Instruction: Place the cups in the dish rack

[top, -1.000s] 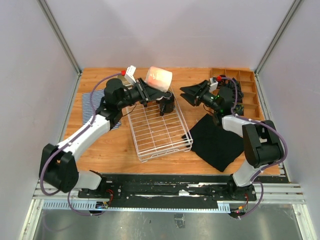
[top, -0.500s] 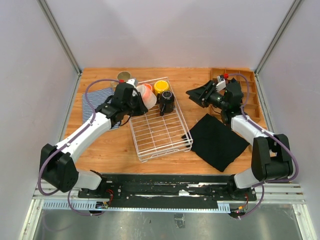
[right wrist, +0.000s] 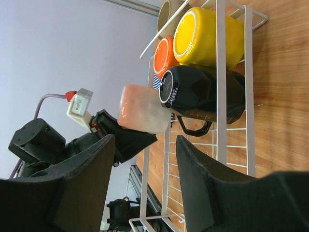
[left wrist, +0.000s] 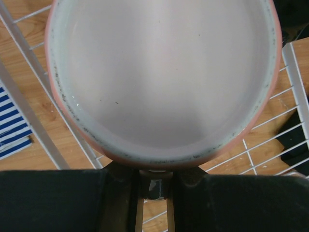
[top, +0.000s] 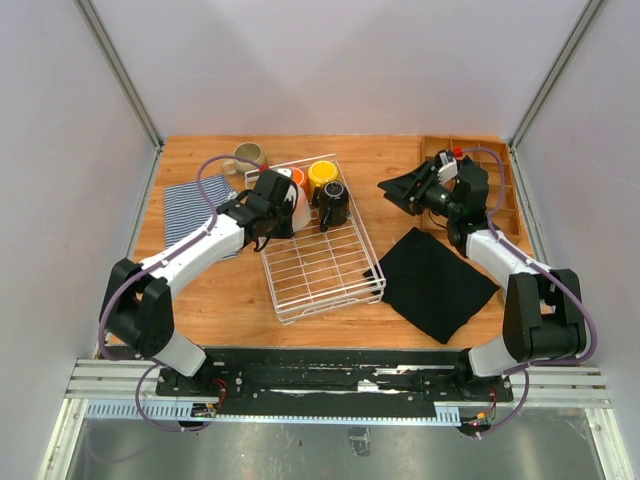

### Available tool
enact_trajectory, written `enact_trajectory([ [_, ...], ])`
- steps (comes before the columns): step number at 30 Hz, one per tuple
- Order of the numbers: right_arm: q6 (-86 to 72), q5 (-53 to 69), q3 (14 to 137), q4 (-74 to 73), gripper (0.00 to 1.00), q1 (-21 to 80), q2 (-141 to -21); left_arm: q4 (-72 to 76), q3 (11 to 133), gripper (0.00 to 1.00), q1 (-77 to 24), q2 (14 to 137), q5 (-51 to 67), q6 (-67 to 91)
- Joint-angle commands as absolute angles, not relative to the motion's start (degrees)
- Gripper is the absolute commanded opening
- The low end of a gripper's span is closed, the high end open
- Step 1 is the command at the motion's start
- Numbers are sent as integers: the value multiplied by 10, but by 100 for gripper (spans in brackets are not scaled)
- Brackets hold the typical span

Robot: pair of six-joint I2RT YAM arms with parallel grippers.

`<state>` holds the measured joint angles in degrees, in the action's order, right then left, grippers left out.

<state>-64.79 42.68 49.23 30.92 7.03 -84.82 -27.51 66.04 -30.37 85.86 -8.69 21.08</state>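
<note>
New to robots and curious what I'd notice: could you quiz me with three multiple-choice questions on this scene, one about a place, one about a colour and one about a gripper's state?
1. Where is the beige mug relative to the dish rack? A inside it; B on the table beyond its far left corner; C under it.
2. The left gripper holds a mug of which colour? A yellow; B pale pink; C black.
3. How is the right gripper? A open, empty; B shut on a mug; C shut on a cloth.
Answers: 1 B, it stands on bare wood outside the wires. 2 B, the pale pink mug sits in its grip. 3 A, its fingers stand apart with nothing between them.
</note>
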Motion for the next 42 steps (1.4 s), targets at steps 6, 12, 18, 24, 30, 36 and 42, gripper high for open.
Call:
enact_trajectory([
  [6,-646,448,481,316,55,45,-822,-242,721,0,-332,921,-109,182],
  [12,-649,453,477,319,55,34,-819,-238,724,1,-336,945,-115,178],
  [18,-649,453,476,320,54,33,-818,-228,718,0,-342,962,-121,168],
  [24,-650,453,476,320,54,32,-818,-206,703,0,-352,969,-125,166],
  [30,-650,455,479,318,54,30,-818,-178,675,0,-354,964,-120,174],
  [36,-650,456,485,313,54,29,-818,-171,671,21,-354,964,-125,178],
  [42,-644,457,490,304,55,29,-816,-168,672,45,-354,970,-130,178],
])
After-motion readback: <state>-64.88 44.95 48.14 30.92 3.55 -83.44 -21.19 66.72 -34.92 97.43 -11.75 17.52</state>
